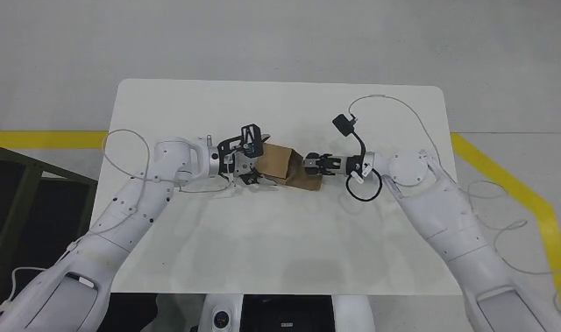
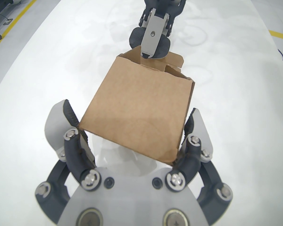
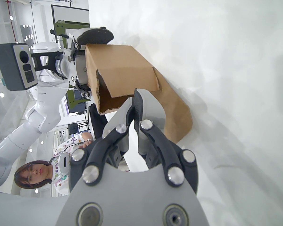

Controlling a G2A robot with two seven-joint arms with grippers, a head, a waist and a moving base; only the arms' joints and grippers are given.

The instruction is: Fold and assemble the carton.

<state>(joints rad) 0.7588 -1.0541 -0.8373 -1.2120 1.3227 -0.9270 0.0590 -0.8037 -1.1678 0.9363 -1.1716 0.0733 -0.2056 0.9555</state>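
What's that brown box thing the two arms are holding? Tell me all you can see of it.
The carton is plain brown cardboard, half assembled into a box shape and turned on its side at the middle of the white table. The left gripper has one end between its spread fingers. The other end is open, flaps unfolded; one long flap sticks out above the table, and the right gripper pinches another.

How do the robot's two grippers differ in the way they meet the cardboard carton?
The left gripper is spread wide, with a finger against each side of the carton. The right gripper has its fingers almost together. The left gripper is around one end of the carton, while the right gripper's tips sit at the open end by the flaps. Whether it pinches a flap is unclear. Both meet the same carton, from opposite ends.
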